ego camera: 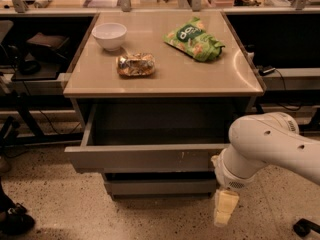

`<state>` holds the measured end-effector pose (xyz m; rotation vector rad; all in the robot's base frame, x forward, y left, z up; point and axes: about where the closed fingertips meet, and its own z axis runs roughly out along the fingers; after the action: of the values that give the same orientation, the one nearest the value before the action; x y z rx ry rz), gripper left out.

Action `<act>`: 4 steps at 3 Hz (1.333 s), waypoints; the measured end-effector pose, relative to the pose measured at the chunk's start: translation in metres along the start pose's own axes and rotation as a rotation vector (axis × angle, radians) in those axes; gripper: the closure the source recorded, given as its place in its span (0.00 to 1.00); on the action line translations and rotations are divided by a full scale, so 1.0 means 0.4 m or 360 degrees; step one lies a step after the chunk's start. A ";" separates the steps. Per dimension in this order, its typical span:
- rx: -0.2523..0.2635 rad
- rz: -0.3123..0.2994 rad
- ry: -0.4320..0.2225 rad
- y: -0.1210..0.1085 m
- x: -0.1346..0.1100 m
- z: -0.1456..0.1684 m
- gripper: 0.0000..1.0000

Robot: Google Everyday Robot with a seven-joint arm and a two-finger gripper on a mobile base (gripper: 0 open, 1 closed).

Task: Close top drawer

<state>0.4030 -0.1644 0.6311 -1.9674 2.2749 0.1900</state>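
Far left edge: a black shoe [15, 220] on the speckled floor [60, 204], well apart from the cabinet.
Floor room: bare speckled floor runs from the shoe to the cabinet's foot and along the front of it.
Table [200, 76]: tan top with a straight front edge that overhangs the cabinet below.
On the table, left: a white bowl [109, 35] near the back left corner, inside the edge.
On the table, middle: a shiny foil packet [135, 64] just in front of the bowl, apart from it.
On the table, right: a green snack bag [195, 40] lying at a slant, well back from the front edge.
Top drawer [135, 159]: pulled well out under the table. The grey front panel stands forward of the table edge, with the dark inside open to view behind it. Small white marks sit right of centre on the panel.
Lower drawer front [160, 187]: narrower, set back beneath the top drawer.
Arm [275, 146]: large and white, coming in from the right edge and overlapping the top drawer's right front corner.
Gripper [226, 208]: pale, pointing down toward the floor, below the panel's right end and beside the lower drawer front. It holds nothing that can be seen, and whether it is spread or closed cannot be told.
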 end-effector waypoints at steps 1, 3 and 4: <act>-0.0014 -0.0104 -0.0049 -0.064 -0.122 -0.010 0.00; -0.0035 -0.0117 -0.0085 -0.122 -0.122 0.025 0.00; -0.0047 -0.0117 -0.0084 -0.139 -0.118 0.036 0.00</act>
<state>0.4649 -0.1238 0.6246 -2.0312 2.1760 0.2658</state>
